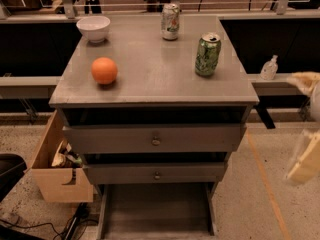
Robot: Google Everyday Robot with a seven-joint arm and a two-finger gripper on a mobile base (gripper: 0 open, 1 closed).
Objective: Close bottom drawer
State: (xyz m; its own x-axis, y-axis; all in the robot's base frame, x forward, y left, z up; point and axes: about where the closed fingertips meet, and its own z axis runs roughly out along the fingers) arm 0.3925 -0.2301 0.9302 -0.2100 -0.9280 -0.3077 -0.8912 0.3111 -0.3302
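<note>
The bottom drawer is the lowest of the grey cabinet's three drawers. It is pulled out toward me as a wide, shallow grey tray, and its front edge runs off the bottom of the view. The two taller-fronted drawers above it, the upper and the middle, each have a small round knob and stand slightly out. My gripper hangs at the right edge of the view, beside the cabinet and above the floor. Its cream fingers are apart, with nothing between them.
On the cabinet top stand an orange, a white bowl, a green can and a pale can. A cardboard box sits on the floor at the left. A small bottle stands on the right ledge.
</note>
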